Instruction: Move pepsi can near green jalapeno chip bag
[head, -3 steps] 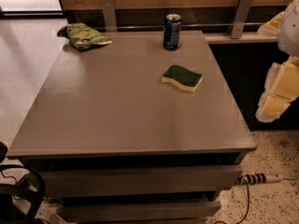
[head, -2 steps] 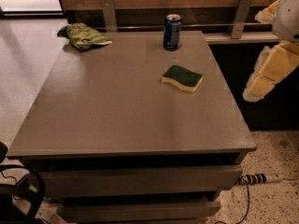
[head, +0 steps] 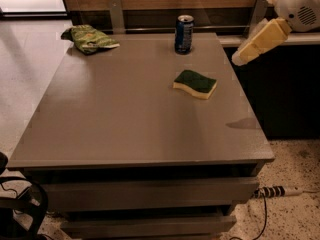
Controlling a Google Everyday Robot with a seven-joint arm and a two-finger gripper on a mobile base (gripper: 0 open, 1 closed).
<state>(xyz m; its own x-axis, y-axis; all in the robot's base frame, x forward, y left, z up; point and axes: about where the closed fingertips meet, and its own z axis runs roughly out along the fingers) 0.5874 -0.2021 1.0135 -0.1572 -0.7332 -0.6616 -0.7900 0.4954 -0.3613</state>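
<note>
Cream gripper (head: 241,57), open or shut I cannot tell, has swung inward toward the can (head: 183,34): reach starting, bag (head: 89,38) still well apart.

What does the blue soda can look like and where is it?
The pepsi can is a small dark-blue cylinder with a silver top and pale markings, looking like shiny metal. It stands upright at the far edge of the grey table, touching nothing else. The sponge lies nearer the camera, apart from it. The pincer hangs at the picture's right, beyond the table's edge, not touching it.
</note>
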